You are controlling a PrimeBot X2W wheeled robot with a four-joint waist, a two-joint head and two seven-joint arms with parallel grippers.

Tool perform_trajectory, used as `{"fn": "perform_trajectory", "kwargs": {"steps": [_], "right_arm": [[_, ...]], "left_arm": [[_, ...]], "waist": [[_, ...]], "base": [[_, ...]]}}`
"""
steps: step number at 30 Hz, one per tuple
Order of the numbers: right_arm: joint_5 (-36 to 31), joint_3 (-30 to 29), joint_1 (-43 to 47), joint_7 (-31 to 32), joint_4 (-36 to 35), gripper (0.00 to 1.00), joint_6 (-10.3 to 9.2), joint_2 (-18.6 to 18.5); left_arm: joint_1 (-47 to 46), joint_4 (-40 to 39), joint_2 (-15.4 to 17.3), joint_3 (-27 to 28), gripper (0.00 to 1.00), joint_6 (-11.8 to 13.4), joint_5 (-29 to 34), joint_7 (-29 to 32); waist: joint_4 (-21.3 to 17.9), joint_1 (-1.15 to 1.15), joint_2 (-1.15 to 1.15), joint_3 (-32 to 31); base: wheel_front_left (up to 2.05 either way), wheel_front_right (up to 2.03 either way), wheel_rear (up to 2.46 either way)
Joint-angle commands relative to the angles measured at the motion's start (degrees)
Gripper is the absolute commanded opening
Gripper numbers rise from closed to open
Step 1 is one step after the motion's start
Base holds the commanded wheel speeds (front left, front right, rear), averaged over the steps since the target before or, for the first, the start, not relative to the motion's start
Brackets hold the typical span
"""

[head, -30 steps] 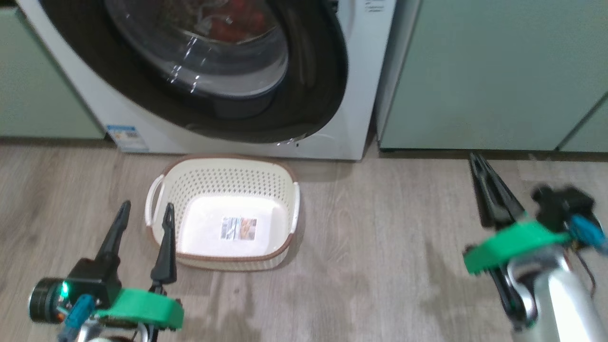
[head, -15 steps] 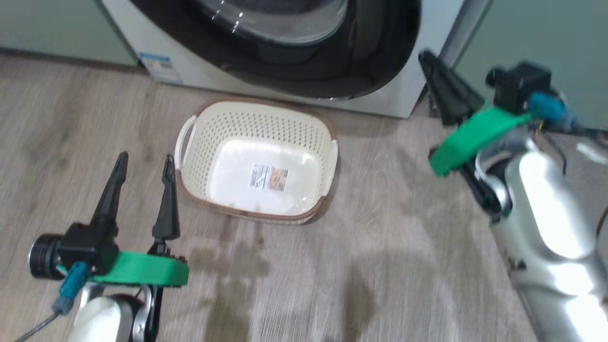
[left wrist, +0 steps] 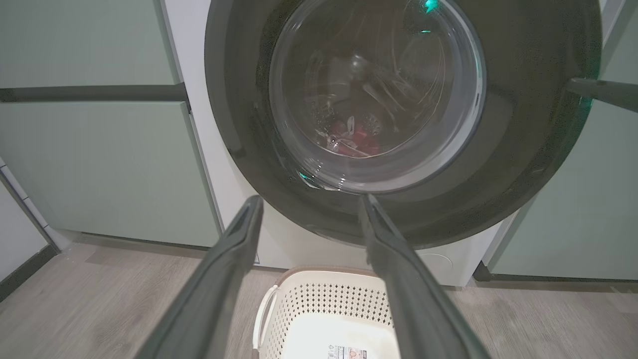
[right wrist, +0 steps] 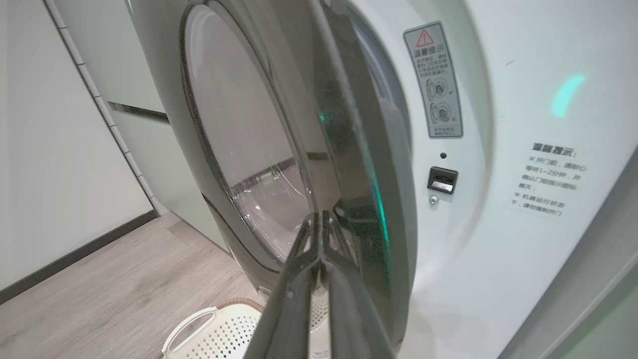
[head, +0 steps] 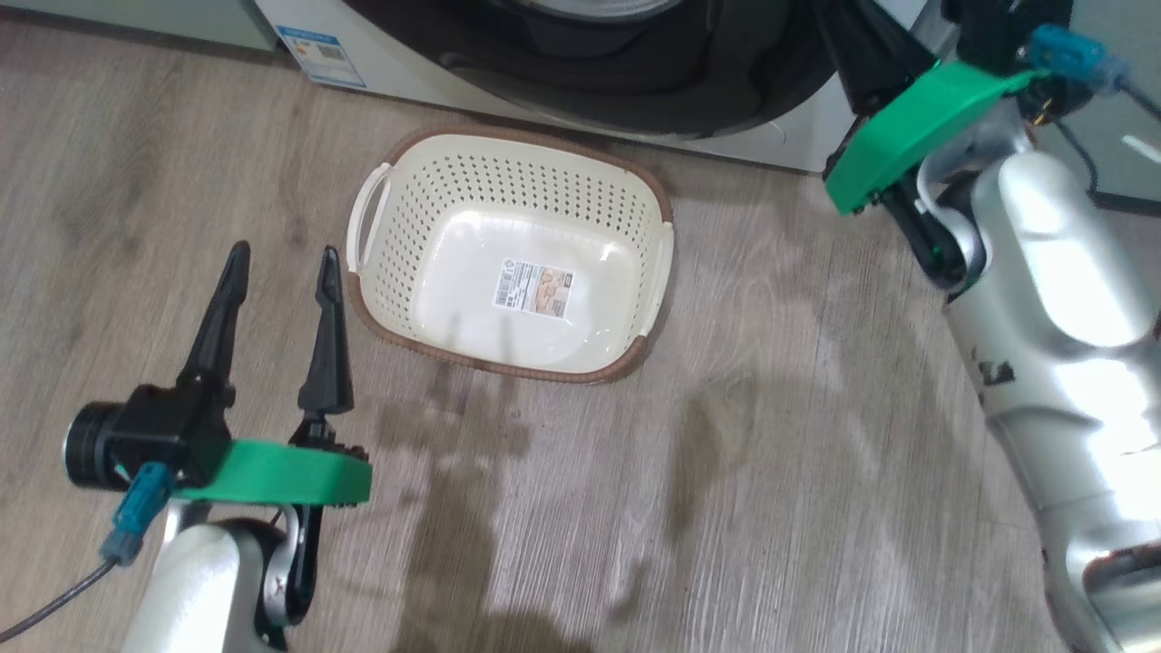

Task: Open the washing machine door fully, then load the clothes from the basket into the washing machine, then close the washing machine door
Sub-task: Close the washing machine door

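The washing machine door (left wrist: pixel 523 149), black-rimmed with a glass bowl, stands slightly ajar from the white washing machine (right wrist: pixel 498 239). A gap shows along the door's right edge in the right wrist view. Red clothes (left wrist: pixel 349 142) show through the glass, inside the drum. The cream basket (head: pixel 508 181) sits empty on the floor in front of the machine, a label on its bottom. My right gripper (right wrist: pixel 319 215) is shut, its tips at the outer face of the door's rim near that right edge. My left gripper (head: pixel 283 263) hangs open and empty to the left of the basket.
Pale green cabinets (left wrist: pixel 99 149) flank the machine on both sides. The latch slot (right wrist: pixel 442 179) shows on the machine's front beside the door. Wood-look floor (head: pixel 726 453) spreads in front of the basket. My right forearm (head: pixel 1061 299) reaches up along the right side.
The head camera has tilted down, so the whole picture shifted. My right arm has moved across from over the floor to the door's right edge. The left gripper stays open in place.
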Motion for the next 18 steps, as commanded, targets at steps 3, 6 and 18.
{"fn": "perform_trajectory", "kwargs": {"steps": [3, 6, 18], "right_arm": [[1.27, 1.03, -4.58, -1.48, 1.15, 0.0, -0.02, -0.14], [1.98, 1.31, -7.09, -2.04, 3.37, 0.0, -0.02, -0.51], [2.24, -3.21, -18.26, -5.43, 14.55, 0.0, -0.02, -2.04]], "left_arm": [[-2.78, -1.55, 0.41, 2.18, 1.0, -0.33, 0.39, -0.68], [-3.41, -1.83, 0.02, 2.33, 1.0, -0.59, 0.68, -0.7], [-5.3, -1.3, -2.3, 2.63, 1.0, -2.76, 1.71, -0.71]], "waist": [[0.25, -0.01, 0.0, 0.97], [0.57, -0.01, 0.0, 1.7], [2.8, -0.01, 0.0, 4.57]], "base": [[0.0, 0.0, 0.0], [0.0, 0.0, 0.0], [0.0, 0.0, 0.0]]}}
